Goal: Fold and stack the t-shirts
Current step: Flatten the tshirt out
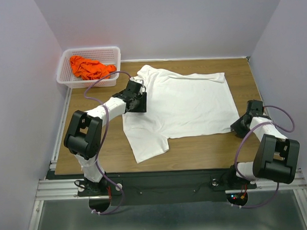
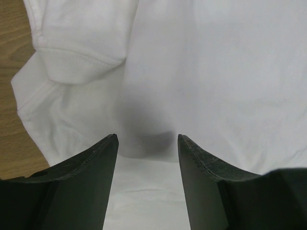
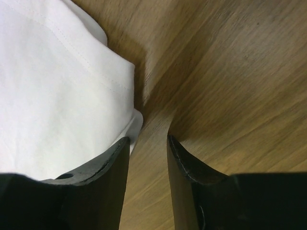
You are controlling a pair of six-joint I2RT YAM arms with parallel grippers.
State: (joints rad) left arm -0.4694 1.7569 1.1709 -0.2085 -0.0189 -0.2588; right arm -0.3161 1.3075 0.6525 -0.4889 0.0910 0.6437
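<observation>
- Nearest the bases, the right gripper [image 3: 147, 140] is being held low over the table [image 3: 230, 72]. Its jaws are standing a narrow way apart with only bare wood showing between them, and nothing is being gripped.
- The near right corner of the white t-shirt [image 1: 188, 103] is lying just beside that gripper, on its left. Whether the cloth is touching the finger on that side or slipping under it cannot be told. A short shift leftward is judged to be what a pinch on the corner is calling for.
- Further in, the left gripper [image 2: 146, 138] is being hovered above the left part of the same shirt, jaws wide apart and empty. Smooth cloth is lying straight ahead of it, with a turned-over sleeve ahead and to the left.
- The shirt is lying spread flat, its long axis running across the table from left to right and one sleeve pointing toward the bases. An arm is thus being placed at each end, the right one being nearer to an edge that can be picked up.
- Farthest off, at the far left corner, the orange t-shirt [image 1: 90, 67] is lying crumpled in the basket [image 1: 61, 78], well apart from both grippers.
</observation>
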